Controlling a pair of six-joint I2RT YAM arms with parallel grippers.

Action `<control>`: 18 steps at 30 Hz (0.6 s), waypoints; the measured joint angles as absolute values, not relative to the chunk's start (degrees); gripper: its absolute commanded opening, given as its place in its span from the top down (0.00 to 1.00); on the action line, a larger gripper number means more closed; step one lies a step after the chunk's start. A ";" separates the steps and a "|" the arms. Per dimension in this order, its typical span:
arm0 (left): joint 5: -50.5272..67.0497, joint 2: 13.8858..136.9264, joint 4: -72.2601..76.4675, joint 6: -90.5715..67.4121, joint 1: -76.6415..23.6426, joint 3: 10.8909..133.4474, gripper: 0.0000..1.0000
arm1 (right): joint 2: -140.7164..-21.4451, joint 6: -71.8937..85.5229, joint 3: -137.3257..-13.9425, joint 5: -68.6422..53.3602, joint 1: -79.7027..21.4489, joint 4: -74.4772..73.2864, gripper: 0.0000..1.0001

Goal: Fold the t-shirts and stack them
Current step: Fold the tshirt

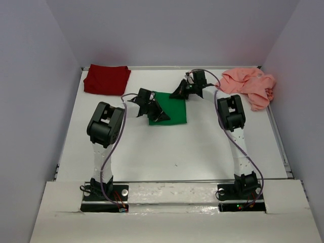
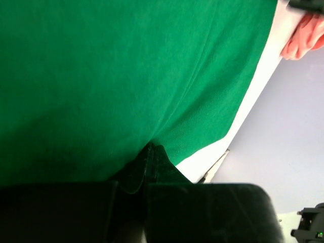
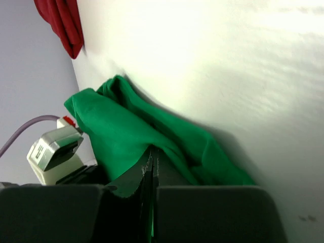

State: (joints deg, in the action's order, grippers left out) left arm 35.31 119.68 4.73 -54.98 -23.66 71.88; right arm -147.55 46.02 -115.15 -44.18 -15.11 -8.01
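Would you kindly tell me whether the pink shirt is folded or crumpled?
Crumpled: the pink shirt lies in a bunched, uneven heap at the far right corner of the table.

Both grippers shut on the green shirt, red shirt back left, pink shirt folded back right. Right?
No: the pink shirt lies crumpled, not folded; the top view shows it. The left gripper and right gripper are shut on the green shirt; red shirt back left.
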 measured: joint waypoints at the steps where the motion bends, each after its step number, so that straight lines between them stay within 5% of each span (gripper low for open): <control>1: 35.22 119.13 4.32 -54.85 -23.66 71.35 1.00 | -148.22 45.15 -116.29 -43.83 -15.25 -7.75 1.00; 10: 34.44 114.15 -2.28 -52.58 -25.34 67.07 1.00 | -155.13 42.11 -133.12 -40.36 -15.62 -4.93 1.00; 18: 32.05 113.80 -11.38 -47.86 -26.30 73.12 0.95 | -149.47 40.23 -131.94 -39.79 -14.81 -5.28 1.00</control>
State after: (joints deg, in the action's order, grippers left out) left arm 32.05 113.80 -11.38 -47.86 -26.30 73.12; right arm -149.47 40.23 -131.94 -39.79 -14.81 -5.28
